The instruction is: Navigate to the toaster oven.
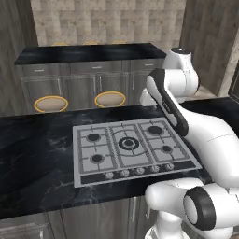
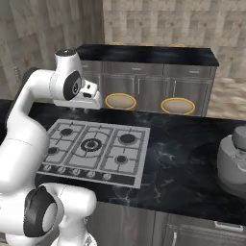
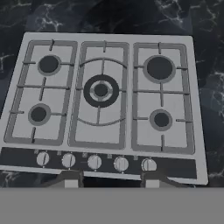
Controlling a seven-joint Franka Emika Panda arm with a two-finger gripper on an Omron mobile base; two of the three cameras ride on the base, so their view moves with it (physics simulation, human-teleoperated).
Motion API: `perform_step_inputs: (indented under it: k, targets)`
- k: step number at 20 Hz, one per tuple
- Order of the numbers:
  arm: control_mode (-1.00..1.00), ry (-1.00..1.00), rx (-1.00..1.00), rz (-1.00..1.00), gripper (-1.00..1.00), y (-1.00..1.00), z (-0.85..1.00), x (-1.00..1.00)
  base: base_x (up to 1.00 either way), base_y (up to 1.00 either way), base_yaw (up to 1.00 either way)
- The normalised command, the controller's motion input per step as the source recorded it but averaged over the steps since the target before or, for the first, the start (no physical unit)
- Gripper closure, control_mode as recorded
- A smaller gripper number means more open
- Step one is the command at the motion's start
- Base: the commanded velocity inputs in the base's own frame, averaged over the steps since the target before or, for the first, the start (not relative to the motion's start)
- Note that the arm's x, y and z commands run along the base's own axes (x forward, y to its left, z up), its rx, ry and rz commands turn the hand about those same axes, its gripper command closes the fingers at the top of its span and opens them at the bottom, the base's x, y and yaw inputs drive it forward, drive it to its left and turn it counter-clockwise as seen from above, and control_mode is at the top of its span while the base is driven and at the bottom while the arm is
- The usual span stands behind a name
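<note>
The mustard-yellow toaster oven is out of view in every frame. My gripper (image 3: 110,179) hangs above a black marble counter (image 1: 32,144), pointing down at a silver cooktop (image 3: 103,96) with several burners and a row of knobs. Its two fingertips (image 3: 70,178) stand wide apart with nothing between them, so it is open. The hand (image 2: 91,96) sits over the cooktop's near half, with my white arm bent around the cooktop (image 1: 133,147).
Two round yellow-rimmed stools (image 1: 51,103) (image 1: 110,99) stand beyond the counter, in front of grey cabinets under a second dark counter (image 1: 88,52). A grey rounded appliance (image 2: 234,161) sits on the counter at the far right. Tiled wall lies behind.
</note>
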Motion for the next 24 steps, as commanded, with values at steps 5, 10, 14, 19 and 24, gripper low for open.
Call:
perform_step_inputs:
  k: [5,10,14,19,24]
  targets:
    - [1.0,0.0,0.0,0.0,-1.0,0.0,0.0,0.0,-0.37,-0.04,0.0]
    - [1.0,0.0,0.0,0.0,-1.0,0.0,0.0,0.0,-0.49,-0.16,-0.4]
    - [1.0,0.0,0.0,0.0,-1.0,0.0,0.0,0.0,-0.26,-0.01,-0.64]
    - [1.0,0.0,0.0,0.0,-1.0,0.0,0.0,0.0,-0.08,0.0,-0.78]
    - [1.0,0.0,0.0,0.0,-1.0,0.0,0.0,0.0,0.0,0.0,-0.84]
